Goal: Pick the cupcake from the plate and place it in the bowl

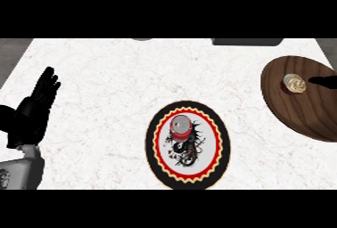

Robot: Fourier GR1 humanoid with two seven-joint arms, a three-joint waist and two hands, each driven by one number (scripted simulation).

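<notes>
On the marble counter (99, 67), the wooden plate (309, 116) sits well apart from the patterned bowl (187, 178). The left hand (36, 107) rests open. The cupcake (294, 83) is still on the plate, with the right hand (324, 81) just beside it, its grip impossible to tell. I'd say the reach is underway; closing round the cupcake comes next.

Cupcake (295, 84) sits on wooden plate (299, 111); left hand (36, 109) rests open.

A white marble counter (105, 67) carries a dark grey object (247, 42) at its far edge.
</notes>
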